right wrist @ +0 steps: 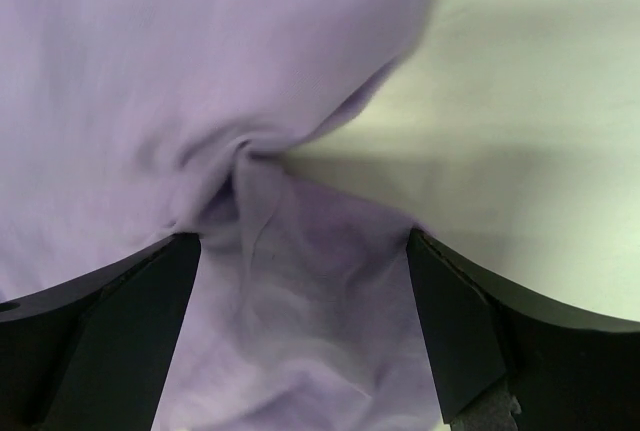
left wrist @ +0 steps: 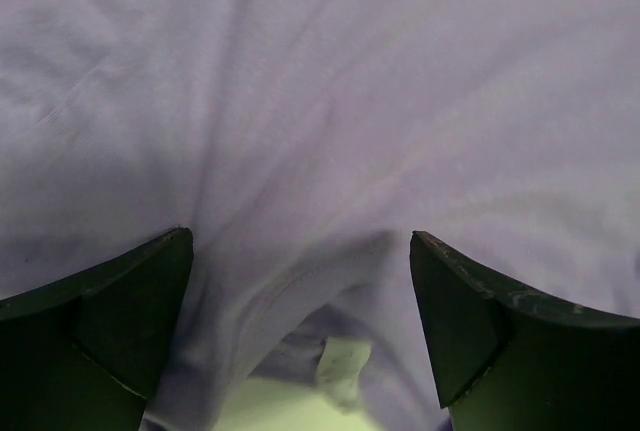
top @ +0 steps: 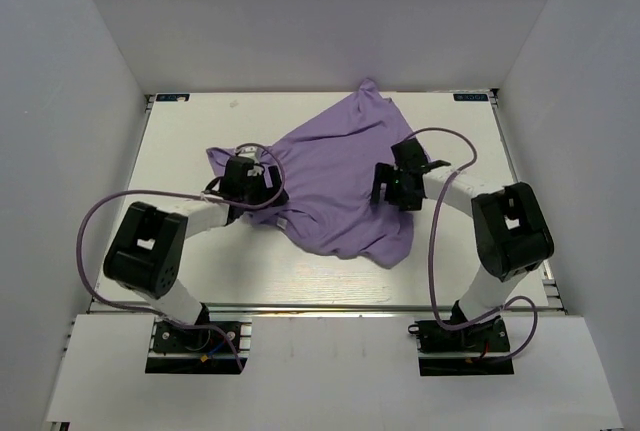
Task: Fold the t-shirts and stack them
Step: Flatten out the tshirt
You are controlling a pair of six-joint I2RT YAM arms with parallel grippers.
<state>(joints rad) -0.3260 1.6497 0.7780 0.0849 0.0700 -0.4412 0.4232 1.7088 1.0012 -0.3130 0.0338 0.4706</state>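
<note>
The crumpled lavender short-sleeved cloth t-shirt lies in the middle of the white table with an arm over each side, likely to catch its edges and pull it flat. The left gripper gapes wide above gently creased cloth. The right gripper, equally wide, straddles a bunched edge without pinching it.

I'm counting one soft lavender short-sleeved cloth t-shirt out there, just the one, and it's showing one small white neck tag. Two black-and-white robot arms are reaching in, the left arm and the right arm. Each is carrying one two-finger gripper, so two: left gripper, right gripper. Two thin purple cables are looping out, the left cable and the right cable. One flat white table is bearing everything.
</note>
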